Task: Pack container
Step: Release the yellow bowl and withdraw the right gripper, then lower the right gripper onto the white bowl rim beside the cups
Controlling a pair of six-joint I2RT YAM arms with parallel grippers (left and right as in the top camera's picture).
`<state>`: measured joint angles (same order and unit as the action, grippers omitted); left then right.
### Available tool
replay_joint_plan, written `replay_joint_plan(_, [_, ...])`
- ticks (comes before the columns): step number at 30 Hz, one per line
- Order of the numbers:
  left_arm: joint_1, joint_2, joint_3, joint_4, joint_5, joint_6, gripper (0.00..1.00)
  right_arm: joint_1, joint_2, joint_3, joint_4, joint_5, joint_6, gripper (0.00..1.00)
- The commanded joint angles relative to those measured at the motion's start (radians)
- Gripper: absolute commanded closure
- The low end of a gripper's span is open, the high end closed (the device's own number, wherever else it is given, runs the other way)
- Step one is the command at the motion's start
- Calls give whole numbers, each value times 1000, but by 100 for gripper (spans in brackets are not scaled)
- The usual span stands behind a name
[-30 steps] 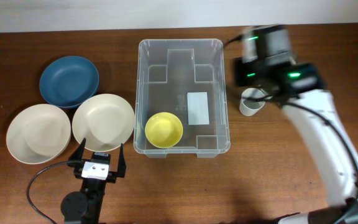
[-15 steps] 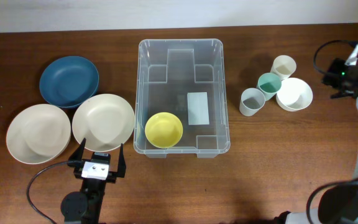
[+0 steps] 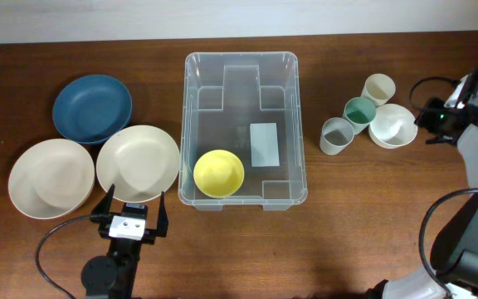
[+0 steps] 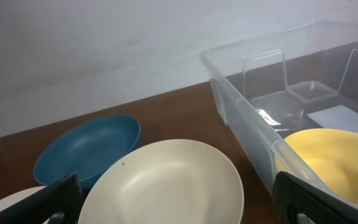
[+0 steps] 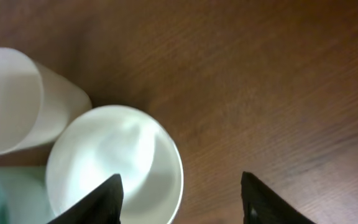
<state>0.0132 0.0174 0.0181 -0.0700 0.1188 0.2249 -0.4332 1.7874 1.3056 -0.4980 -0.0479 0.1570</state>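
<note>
- Container [image 3: 239, 100] is sitting ahead and to the right of the left gripper [image 3: 134, 202], and well apart from the right gripper [image 5: 180, 202], with a cluster of cups standing between
- packing is only just getting under way, judging by the contents; one yellow bowl [image 3: 218, 173] is resting inside, at the end nearer the left gripper, just beside the white label [image 3: 264, 144] on the bottom; every other dish is waiting outside on the table [image 3: 372, 224]
- left gripper is standing wide open and holding nothing; a cream plate [image 3: 138, 162] is lying just ahead of it, a second cream plate [image 3: 51, 178] off to its left, a blue plate [image 3: 92, 108] farther ahead
- right gripper is hovering over an empty white bowl [image 5: 114, 165], jaws apart and gripping nothing; the bowl's rim seems to be lying below the fingers, though the wrist view is cropping them
- past that bowl, toward the container, a cream cup [image 5: 17, 99], a green cup [image 3: 359, 111] and a grey cup [image 3: 336, 135] are standing close together; nothing is showing inside them
</note>
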Motion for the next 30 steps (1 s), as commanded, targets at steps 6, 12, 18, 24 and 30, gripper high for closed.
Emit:
replay_joint_plan(6, [-4,-6,-9,2,-8,16,1,3,66,-128,156,-108,-17,44])
replay_joint_plan(12, [-4,-6,-9,2,-7,16,1,7,124,-129,185,-103,-18,45])
replay_joint_plan(18, [-4,-6,-9,2,-7,16,1,7,161,-129,225,-103,-7,45])
replay_joint_plan(24, [-4,-6,-9,2,-8,16,1,7,185,-129,236,-102,10,46])
replay_joint_plan(30, [-4,-6,-9,2,-7,16,0,7,190,-129,242,-103,10,72])
